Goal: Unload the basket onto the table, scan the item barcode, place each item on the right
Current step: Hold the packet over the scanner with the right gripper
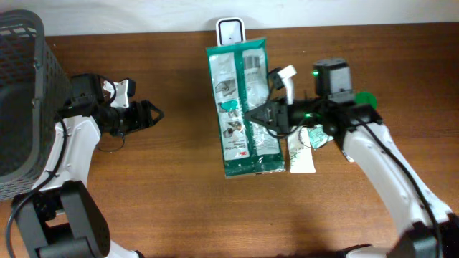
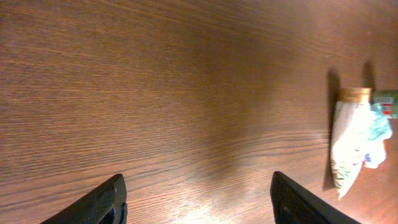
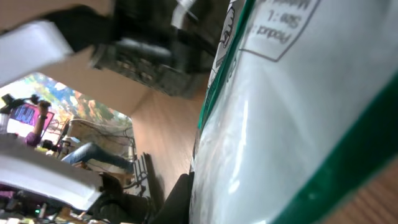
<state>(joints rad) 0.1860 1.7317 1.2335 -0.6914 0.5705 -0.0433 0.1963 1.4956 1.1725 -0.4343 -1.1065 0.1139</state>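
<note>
A flat green and white package [image 1: 244,107] is held up lengthwise over mid-table, its top end towards a white device with a dark window [image 1: 229,30] at the back edge. My right gripper [image 1: 259,115] is shut on the package's middle. The right half of the right wrist view is filled by the package [image 3: 298,118] with a printed label [image 3: 280,25]; one dark finger [image 3: 186,199] presses its side. I cannot make out a barcode. My left gripper [image 1: 148,115] is open and empty over bare wood, well left of the package; its fingertips [image 2: 112,199] stand wide apart.
A black mesh basket [image 1: 21,93] fills the far left. A small white and green packet [image 1: 301,154] lies by the package's lower right corner, under my right arm; this packet [image 2: 351,146] also shows at the right of the left wrist view.
</note>
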